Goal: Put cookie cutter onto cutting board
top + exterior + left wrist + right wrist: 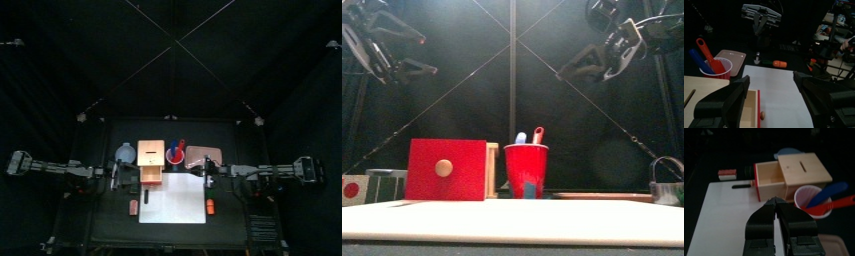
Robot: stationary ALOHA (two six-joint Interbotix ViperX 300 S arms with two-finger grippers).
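Black curtains all round, small black table in the middle. Your right gripper (777,201) has its jaws pressed together with nothing between them, and it hangs above the cutting board (177,205), over the right part of its far end. Your left gripper (771,79) has its jaws spread wide, empty, and hangs above the left part of the board's far end. From the front view you see both arms well clear of the table.

The board lies flat at the table's front, long side running along the front edge. The small orange piece that reads as the cookie cutter (779,64) sits on the bare table just beside the board's right edge, not on it.

Touching or nearly touching the board's far end you have the tan wooden box (151,152), with its red-fronted drawer (446,168) pulled out toward the board. The red cup (527,168) stands right of the box, behind the board, with a blue and a red utensil in it. A pinkish tray (731,59) lies further right of the cup. A red-and-white block (727,174) lies off the board's left edge.
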